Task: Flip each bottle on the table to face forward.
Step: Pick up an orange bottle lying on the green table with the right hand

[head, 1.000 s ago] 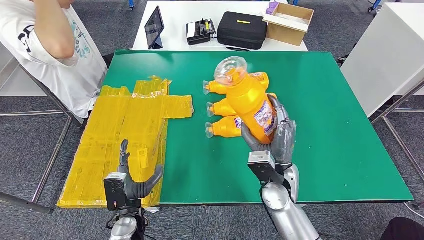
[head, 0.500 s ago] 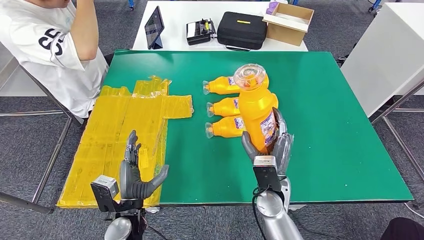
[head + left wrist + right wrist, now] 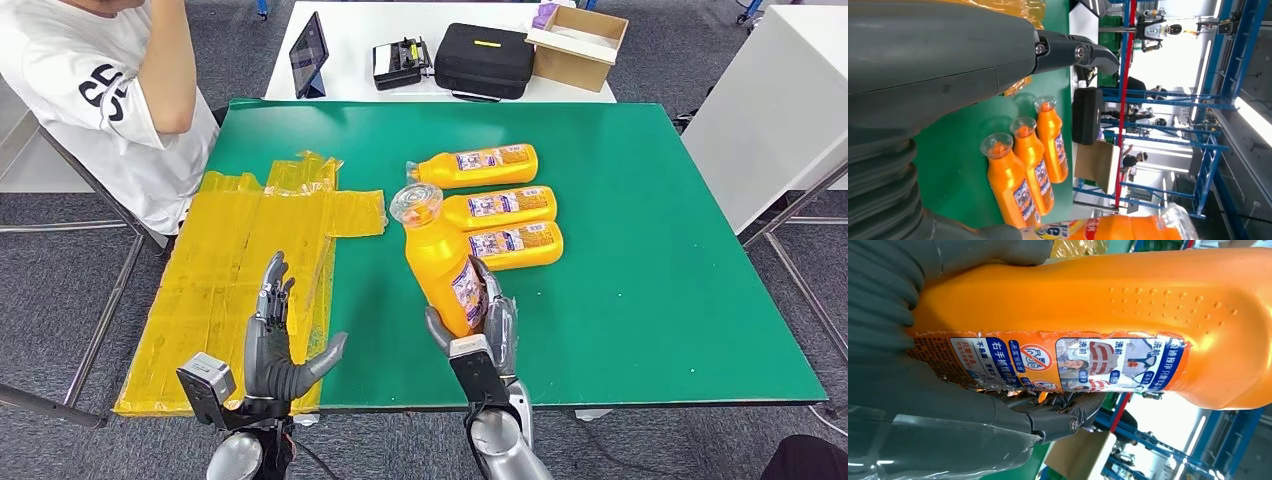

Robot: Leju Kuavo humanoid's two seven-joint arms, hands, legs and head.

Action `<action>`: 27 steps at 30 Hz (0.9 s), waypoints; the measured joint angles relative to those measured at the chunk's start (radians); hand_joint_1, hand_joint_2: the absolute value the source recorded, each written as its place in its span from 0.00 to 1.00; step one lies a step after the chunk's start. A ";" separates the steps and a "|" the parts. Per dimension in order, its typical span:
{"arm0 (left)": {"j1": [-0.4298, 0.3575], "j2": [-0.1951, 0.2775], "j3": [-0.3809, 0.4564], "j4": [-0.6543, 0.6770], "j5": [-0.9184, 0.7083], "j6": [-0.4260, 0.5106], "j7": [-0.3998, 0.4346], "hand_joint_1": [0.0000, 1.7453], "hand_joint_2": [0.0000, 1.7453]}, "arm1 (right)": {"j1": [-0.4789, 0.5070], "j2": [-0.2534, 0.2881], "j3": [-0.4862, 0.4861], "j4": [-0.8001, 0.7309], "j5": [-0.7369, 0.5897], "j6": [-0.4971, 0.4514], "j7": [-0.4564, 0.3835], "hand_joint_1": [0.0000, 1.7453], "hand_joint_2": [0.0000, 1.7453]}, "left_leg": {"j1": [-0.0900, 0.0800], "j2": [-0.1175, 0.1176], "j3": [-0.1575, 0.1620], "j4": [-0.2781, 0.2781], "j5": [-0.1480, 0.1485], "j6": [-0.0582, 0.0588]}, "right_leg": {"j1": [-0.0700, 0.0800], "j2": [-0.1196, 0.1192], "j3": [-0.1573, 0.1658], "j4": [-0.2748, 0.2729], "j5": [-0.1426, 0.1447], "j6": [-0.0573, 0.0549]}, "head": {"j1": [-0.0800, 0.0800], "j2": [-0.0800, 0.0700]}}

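The right hand [image 3: 478,325] has its fingers [image 3: 1048,407] clamped round the lower body of a bottle [image 3: 440,262], held tilted above the desk [image 3: 650,250], cap away from the robot. Keep the grip firm while turning; which face shows is hard to tell. Three bottles [image 3: 495,205] lie just beyond; bare green lies right. The left hand [image 3: 275,345] hangs open-fingered, holding nothing.

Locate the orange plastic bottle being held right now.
Head view: the orange plastic bottle is in the right hand, near the green table's front edge, before three lying bottles.
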 joint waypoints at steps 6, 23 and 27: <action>0.000 0.004 -0.001 0.000 -0.001 0.000 0.000 0.00 1.00 | 0.000 0.006 0.005 0.021 0.001 0.001 0.000 1.00 1.00 | 0.000 0.000 0.000 0.000 0.000 0.000 | 0.000 0.000 0.000 0.000 0.000 0.000 | 0.000 0.000; -0.026 0.005 -0.012 0.095 -0.038 -0.032 0.093 0.00 1.00 | -0.084 0.063 0.248 0.316 0.169 0.022 0.044 1.00 1.00 | 0.000 0.000 -0.001 0.000 0.000 0.000 | 0.000 0.000 -0.001 0.000 0.000 0.000 | 0.000 0.000; -0.033 0.005 -0.001 0.143 -0.024 -0.051 0.096 0.00 1.00 | -0.107 0.065 0.292 0.387 0.208 -0.043 0.046 1.00 1.00 | 0.000 0.000 -0.001 0.000 0.000 0.000 | 0.000 0.000 -0.002 0.000 0.000 0.000 | 0.000 0.000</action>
